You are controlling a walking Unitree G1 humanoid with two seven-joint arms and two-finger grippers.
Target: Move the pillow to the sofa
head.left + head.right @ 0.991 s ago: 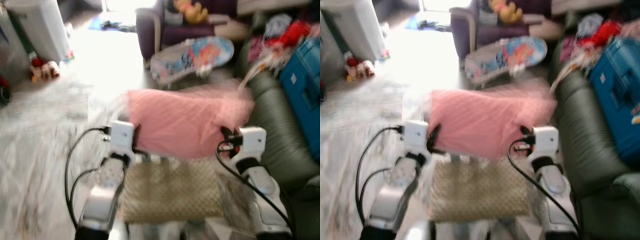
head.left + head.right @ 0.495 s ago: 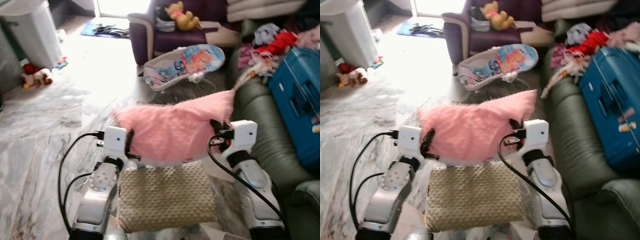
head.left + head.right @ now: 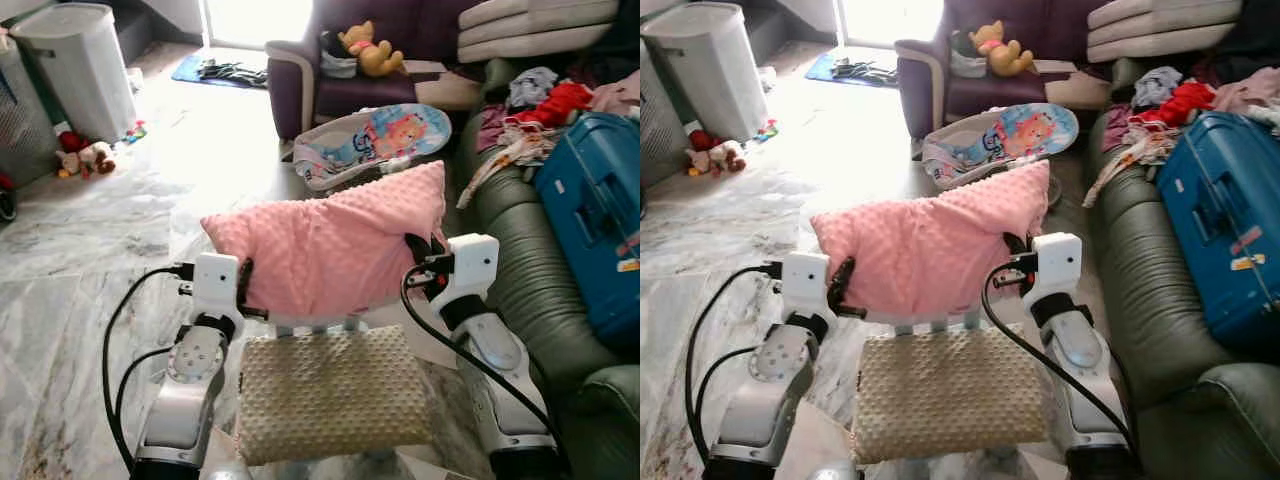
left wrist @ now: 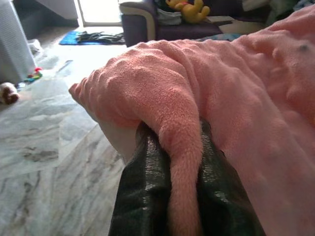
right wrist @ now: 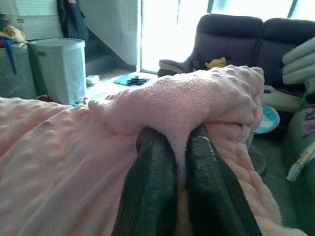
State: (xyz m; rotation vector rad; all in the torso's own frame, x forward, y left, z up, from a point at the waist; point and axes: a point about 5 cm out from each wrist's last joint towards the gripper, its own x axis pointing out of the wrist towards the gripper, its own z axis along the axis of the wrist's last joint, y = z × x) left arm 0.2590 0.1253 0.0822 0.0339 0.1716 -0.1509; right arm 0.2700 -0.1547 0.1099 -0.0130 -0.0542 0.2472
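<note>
Between both grippers, left gripper [image 3: 243, 292] and right gripper [image 3: 418, 262], fingers are pinching the pink pillow [image 3: 330, 250]; next, I'd guess, comes carrying it right to the green sofa [image 3: 540, 280].

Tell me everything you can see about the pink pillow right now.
The pink pillow is a soft rectangular cushion of fuzzy, dimpled fabric. It is held up off the beige dotted cushion below, tilted with its right corner higher, left of the dark green sofa. The left gripper pinches a fold at one end; the right gripper pinches the other. Both folds bunch between the black fingers.
</note>
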